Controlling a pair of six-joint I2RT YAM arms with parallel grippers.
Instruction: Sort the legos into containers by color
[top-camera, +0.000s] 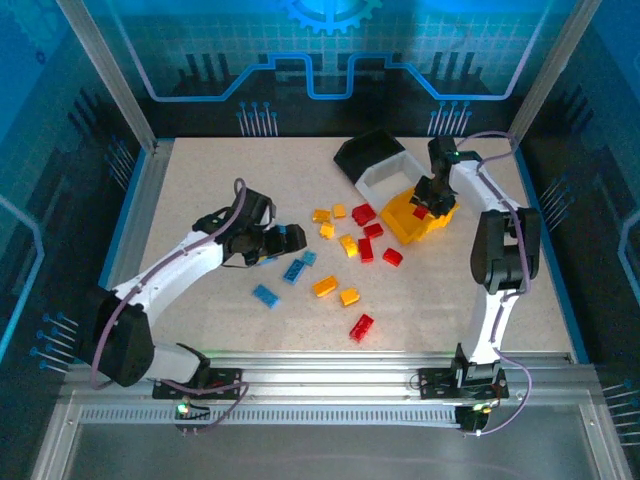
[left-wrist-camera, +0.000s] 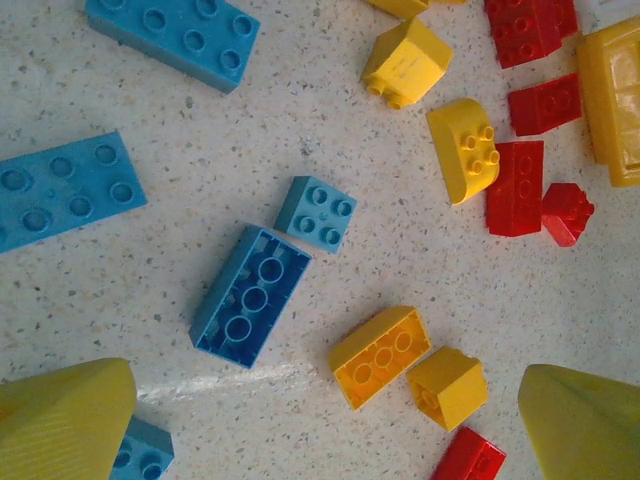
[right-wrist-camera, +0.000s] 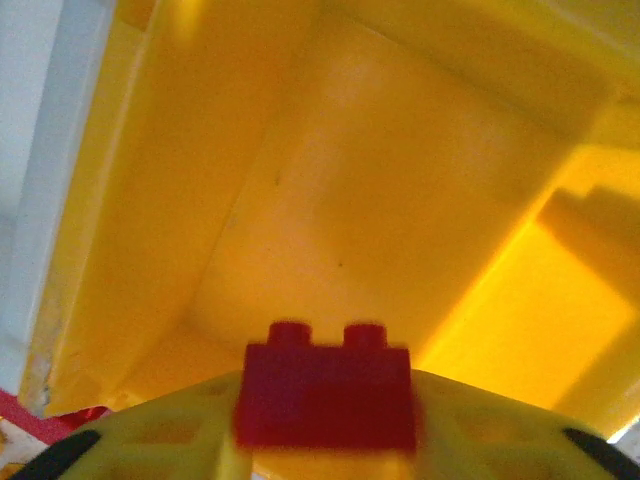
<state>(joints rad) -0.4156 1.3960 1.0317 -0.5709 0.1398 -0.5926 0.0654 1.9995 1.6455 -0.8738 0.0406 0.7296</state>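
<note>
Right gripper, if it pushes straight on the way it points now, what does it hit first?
Likely the inner floor of the orange-yellow bin, the red brick at the right gripper leading; depth is unclear.

A red 2-stud brick (right-wrist-camera: 325, 395) between the fingers of the right gripper (right-wrist-camera: 325, 442) is blurred; whether they touch it cannot be told. At the left gripper (left-wrist-camera: 325, 370), a blue brick (left-wrist-camera: 148, 455) is half hidden behind 1 yellow fingertip (left-wrist-camera: 60, 420). A red brick (left-wrist-camera: 468, 460) near the other fingertip is cut off.
</note>
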